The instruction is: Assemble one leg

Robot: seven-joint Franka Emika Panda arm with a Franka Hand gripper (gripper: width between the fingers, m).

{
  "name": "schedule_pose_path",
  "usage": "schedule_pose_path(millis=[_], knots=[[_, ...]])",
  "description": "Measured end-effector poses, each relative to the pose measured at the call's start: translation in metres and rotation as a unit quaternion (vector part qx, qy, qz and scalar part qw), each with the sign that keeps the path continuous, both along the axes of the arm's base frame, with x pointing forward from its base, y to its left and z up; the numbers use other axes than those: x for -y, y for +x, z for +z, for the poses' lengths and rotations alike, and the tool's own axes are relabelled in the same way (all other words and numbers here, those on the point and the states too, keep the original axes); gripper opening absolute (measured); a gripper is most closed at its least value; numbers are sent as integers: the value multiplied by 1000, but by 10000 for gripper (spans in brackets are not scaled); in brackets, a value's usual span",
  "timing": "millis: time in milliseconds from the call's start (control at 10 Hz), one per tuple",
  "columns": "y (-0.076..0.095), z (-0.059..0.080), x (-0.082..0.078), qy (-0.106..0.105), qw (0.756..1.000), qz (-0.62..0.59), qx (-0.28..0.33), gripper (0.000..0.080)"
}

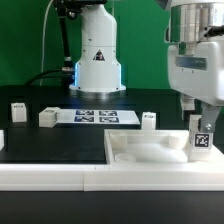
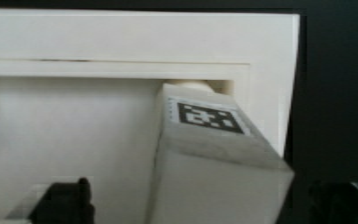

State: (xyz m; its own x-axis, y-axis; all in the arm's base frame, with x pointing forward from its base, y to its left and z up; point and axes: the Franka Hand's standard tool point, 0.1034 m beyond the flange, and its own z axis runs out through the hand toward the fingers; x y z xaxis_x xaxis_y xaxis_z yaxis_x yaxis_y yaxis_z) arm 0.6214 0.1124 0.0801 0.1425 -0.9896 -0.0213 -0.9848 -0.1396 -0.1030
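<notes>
My gripper point(image 1: 200, 122) is open around the leg point(image 1: 201, 138), a small white post with a black-and-white tag. The leg is upright at the corner of the large white tray-like panel point(image 1: 140, 152) at the exterior view's right. In the wrist view the leg point(image 2: 220, 145) runs between my two dark fingers point(image 2: 66, 200), with the gripper point(image 2: 202, 208) open around it. The leg's far end sits at the inner corner of the panel's raised rim point(image 2: 140, 68). Whether it touches the panel I cannot tell.
Three more small white legs lie on the black table behind the panel point(image 1: 18, 112), point(image 1: 47, 117), point(image 1: 148, 121). The marker board point(image 1: 95, 117) lies in front of the arm's white base point(image 1: 97, 60). A white strip runs along the table's front edge point(image 1: 60, 175).
</notes>
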Motion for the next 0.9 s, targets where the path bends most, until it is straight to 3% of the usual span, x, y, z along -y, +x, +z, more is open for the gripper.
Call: schedule_pose_path(millis=[300,600,900], knots=[[2,1,-3,-15,990,138,6,646],[2,-1,-7,-31,957,287,10,649],[2,-1,-4,-48,909,414,12,649]])
